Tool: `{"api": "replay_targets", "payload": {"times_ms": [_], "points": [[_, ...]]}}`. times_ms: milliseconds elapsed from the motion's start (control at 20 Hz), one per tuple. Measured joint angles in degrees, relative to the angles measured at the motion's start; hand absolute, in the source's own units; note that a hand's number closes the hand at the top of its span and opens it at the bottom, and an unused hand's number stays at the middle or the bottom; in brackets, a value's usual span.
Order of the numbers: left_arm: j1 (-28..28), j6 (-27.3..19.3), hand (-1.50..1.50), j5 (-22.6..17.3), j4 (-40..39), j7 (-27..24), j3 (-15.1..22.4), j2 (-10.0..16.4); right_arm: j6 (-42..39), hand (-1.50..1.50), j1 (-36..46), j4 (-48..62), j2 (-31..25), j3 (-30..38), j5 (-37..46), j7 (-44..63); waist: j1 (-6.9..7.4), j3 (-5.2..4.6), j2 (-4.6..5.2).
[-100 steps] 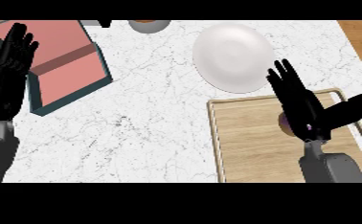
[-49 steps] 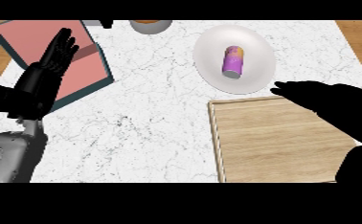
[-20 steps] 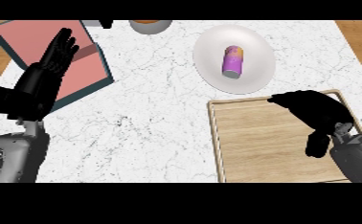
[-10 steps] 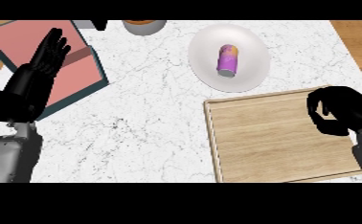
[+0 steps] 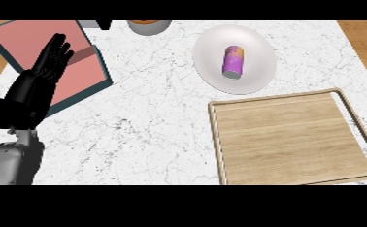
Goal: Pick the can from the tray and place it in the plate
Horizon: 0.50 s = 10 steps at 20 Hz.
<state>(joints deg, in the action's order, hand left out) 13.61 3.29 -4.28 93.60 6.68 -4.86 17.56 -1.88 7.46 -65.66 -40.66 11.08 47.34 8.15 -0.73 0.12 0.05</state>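
The can (image 5: 233, 61) lies on its side in the plate (image 5: 258, 78), near the middle, with its purple wall up and 1 grey end turned toward the tray. It looks like a light, stiff metal cylinder with a smooth wall. It is probably slippery and free to roll in the shallow dish. The best hold would be across the middle of its wall, fingers on 1 side and thumb opposite. The tray (image 5: 287, 138), just below the plate, holds nothing, so the task looks done.

Count: 1 can, 1 plate, 1 tray, 1 hand in view. The left hand (image 5: 39, 83) rests at the left edge, fingers straight and pointing up, holding nothing, partly over a pink board (image 5: 28, 39). The right hand shows nowhere. 1 bowl (image 5: 149, 25) sits at the far edge of the counter (image 5: 143, 124).
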Motion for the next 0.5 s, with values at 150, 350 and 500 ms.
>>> {"api": "replay_targets", "payload": {"times_ms": [150, 350, 500], "points": [[0.27, -0.07, 0.00, 0.50, -0.97, -0.78, 0.07, -0.57, 1.05, 1.50, 0.20, -2.55, 1.19, 1.73, -2.23, -1.45, 0.17, -0.06, -0.07], [0.91, 0.25, 0.00, 0.34, -1.72, -0.67, -0.74, -0.09, 0.71, 1.50, -0.02, -9.90, 2.17, 3.75, -7.21, -5.11, -0.12, -0.13, -0.24], [1.37, 0.39, 0.00, 0.41, -2.91, -1.16, -0.97, -0.20, -0.24, 1.50, 0.52, -15.68, 4.39, 4.52, -11.50, -6.31, -0.23, -0.16, -0.30]]}}
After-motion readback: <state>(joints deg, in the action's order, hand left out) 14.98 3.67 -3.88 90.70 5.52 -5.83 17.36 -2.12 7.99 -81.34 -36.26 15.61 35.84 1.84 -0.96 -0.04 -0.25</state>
